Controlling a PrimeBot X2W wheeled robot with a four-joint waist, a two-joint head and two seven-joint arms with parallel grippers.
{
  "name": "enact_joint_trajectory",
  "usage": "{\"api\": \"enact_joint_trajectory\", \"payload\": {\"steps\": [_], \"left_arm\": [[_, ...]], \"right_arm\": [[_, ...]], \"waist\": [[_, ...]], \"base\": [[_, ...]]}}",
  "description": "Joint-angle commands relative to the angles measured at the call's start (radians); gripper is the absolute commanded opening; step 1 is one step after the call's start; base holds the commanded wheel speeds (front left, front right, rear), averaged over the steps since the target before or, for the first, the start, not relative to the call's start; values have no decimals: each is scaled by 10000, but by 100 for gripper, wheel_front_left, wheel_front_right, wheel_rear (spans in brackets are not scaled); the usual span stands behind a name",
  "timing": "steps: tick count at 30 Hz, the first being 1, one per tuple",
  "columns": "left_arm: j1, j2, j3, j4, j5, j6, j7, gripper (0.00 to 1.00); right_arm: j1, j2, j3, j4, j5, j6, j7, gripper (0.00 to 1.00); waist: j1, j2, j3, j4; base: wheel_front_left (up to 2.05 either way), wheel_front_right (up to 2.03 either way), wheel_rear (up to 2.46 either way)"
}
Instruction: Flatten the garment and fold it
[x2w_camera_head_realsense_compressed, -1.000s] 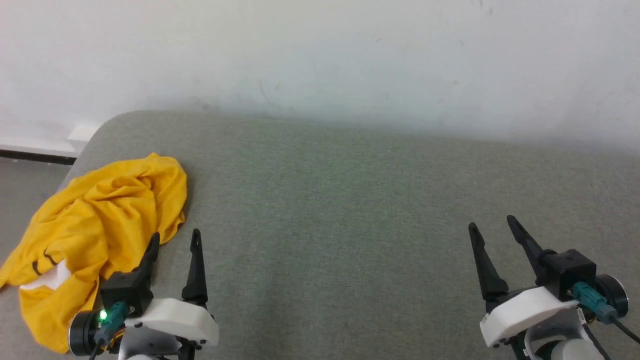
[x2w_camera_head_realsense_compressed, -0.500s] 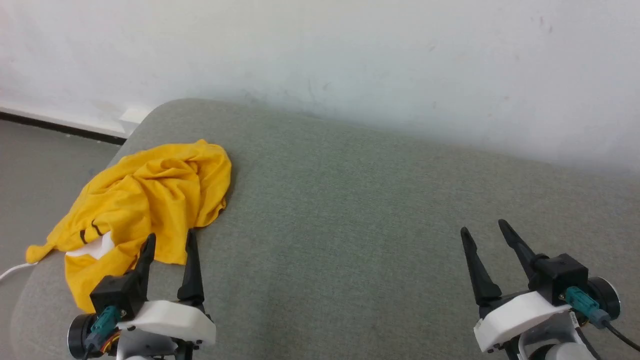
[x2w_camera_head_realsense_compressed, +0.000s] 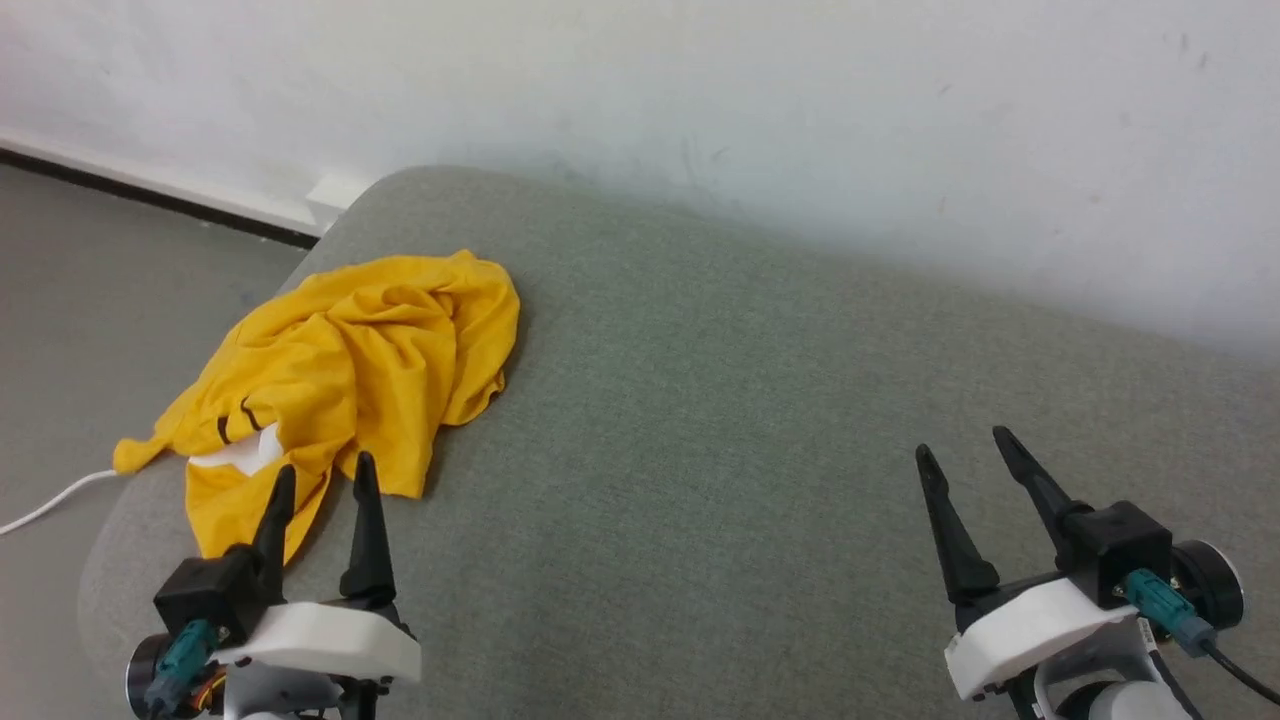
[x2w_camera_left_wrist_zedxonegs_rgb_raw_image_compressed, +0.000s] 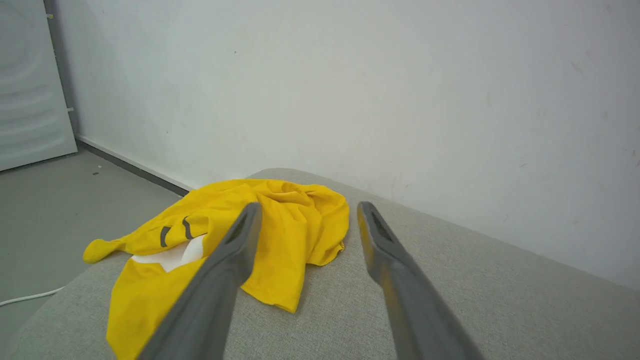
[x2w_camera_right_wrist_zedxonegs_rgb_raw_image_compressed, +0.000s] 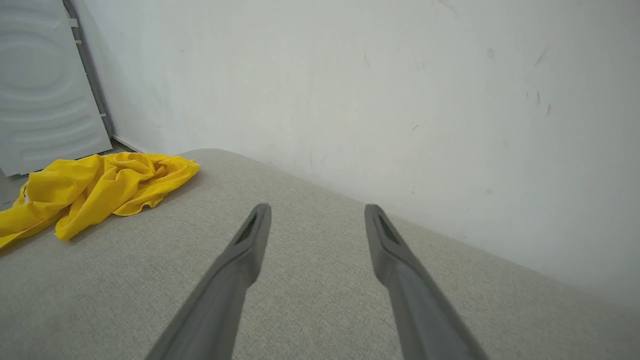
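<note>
Stretching below a white wall (x2w_camera_head_realsense_compressed: 700, 80), a grey cushioned surface (x2w_camera_head_realsense_compressed: 760, 420) carries the garment (x2w_camera_head_realsense_compressed: 370, 350), crumpled at its left end. The left gripper (x2w_camera_head_realsense_compressed: 326, 462) hovers near it, the right gripper (x2w_camera_head_realsense_compressed: 959, 440) well apart, both empty with fingers spread.

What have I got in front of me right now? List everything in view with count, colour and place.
shirt: one, bright yellow with a white patch and black lines, crumpled at the cushion's left end
cushion: one, grey-green, wide, against the wall
wall: one, white, behind the cushion
floor: grey, left of the cushion
cable: one, white, on the floor at far left
skirting strip: one, black, along the wall's foot at left
panel: one, white, ribbed, by the wall at far left
left hand: one, black fingers, open, empty, pointing at the shirt's near edge
right hand: one, black fingers, open, empty, over bare cushion at right
</note>
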Motion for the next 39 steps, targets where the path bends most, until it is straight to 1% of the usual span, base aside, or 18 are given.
{"api": "enact_joint_trajectory", "payload": {"steps": [1, 7, 15, 18, 21, 23, 27, 30, 33, 35, 39], "left_arm": [[-71, -24, 88, -7, -137, 79, -108, 100], [-623, -26, 428, 13, -587, -13, -234, 100], [-2397, 37, 1366, -58, -933, -468, -402, 100], [-3277, 356, 1700, 77, -1017, -577, -464, 100], [-4215, 933, 1898, 611, -1160, -667, -384, 100], [-4882, 1454, 1921, 1097, -1131, -706, -125, 100], [-6091, 2246, 1748, 2590, -1274, -818, 957, 100], [-6716, 2588, 1552, 3986, -1531, -881, 2342, 100], [-7196, 2947, 1488, 5418, -1775, -950, 3359, 100], [-7480, 3138, 1528, 6418, -2010, -1003, 3873, 100], [-7941, 3517, 1723, 8263, -2444, -1081, 4496, 100]], "right_arm": [[28, 18, 20, -88, -55, -12, 51, 100], [-101, 15, 150, -388, -335, -13, 386, 100], [-487, -397, 500, -942, -401, -14, 883, 100], [-684, -593, 591, -1153, -351, -15, 1036, 100], [-898, -790, 720, -1357, -267, -15, 1124, 100], [-1027, -939, 806, -1485, -231, -15, 1211, 100], [-1285, -1228, 940, -1692, -182, -16, 1361, 100], [-1501, -1380, 1022, -1817, -113, -16, 1380, 100], [-1676, -1484, 1207, -1855, -35, -17, 1338, 100], [-1792, -1561, 1334, -1862, 9, -17, 1327, 100], [-2003, -1656, 1500, -1864, 79, -18, 1287, 100]], "waist": [[1, 0, 168, 152], [1, 0, 628, 269], [1, 0, 1524, 113], [1, 0, 1925, -17], [1, 0, 2361, -203], [1, 0, 2682, -304], [1, 0, 3297, -499], [1, 0, 3714, -646], [1, 0, 4010, -816], [1, 0, 4198, -920], [1, 0, 4444, -1141]], "base": [[0, 0, 0], [0, 0, 0], [0, 0, 0], [0, 0, 0], [0, 0, 0], [0, 0, 0], [0, 0, 0], [0, 0, 0], [0, 0, 0], [0, 0, 0], [0, 0, 0]]}}
